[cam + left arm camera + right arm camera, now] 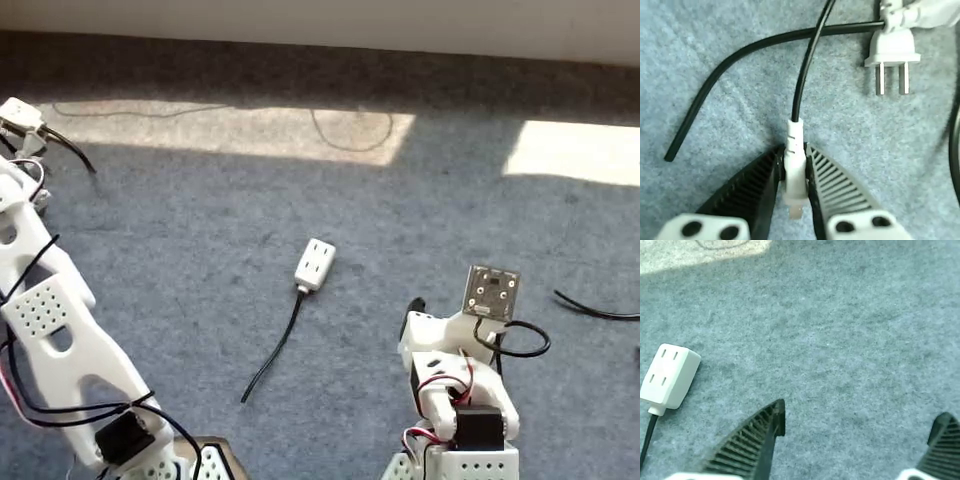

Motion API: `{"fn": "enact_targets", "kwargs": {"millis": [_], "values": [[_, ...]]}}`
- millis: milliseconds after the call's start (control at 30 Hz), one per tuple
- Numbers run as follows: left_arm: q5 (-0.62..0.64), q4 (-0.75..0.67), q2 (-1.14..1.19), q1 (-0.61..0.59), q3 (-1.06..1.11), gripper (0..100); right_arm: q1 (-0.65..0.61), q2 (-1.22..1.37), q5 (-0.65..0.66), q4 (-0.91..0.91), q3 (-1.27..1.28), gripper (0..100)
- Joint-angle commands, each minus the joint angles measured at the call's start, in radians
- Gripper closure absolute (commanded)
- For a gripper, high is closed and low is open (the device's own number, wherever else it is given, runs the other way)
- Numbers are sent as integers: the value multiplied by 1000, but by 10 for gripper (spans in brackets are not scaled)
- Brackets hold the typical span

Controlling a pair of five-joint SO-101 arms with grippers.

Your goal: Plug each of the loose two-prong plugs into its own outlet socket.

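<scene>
My left gripper (795, 172) is shut on a white plug (794, 175); its black cord (807, 70) runs away over the grey carpet. A second white two-prong plug (891, 50) lies loose just beyond, its prongs toward the gripper. The white outlet block (315, 263) lies mid-carpet with a black cord trailing toward the near edge. My right gripper (855, 435) stands open over bare carpet, with the outlet block (669, 375) off to one side, sockets up. The left arm (50, 310) stretches to the far left edge, well away from the block.
A black cord with a cut end (670, 156) curves across the carpet near the plugs. Another black cable (590, 308) lies at the right edge. Sunlit patches (250, 130) mark the far carpet. The right arm (460, 400) sits at the near right.
</scene>
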Motion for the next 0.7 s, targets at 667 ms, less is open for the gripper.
{"fn": "enact_targets", "kwargs": {"millis": [667], "values": [[120,226,-552,228,-206,994,-7,-12,18,1,134,569]]}}
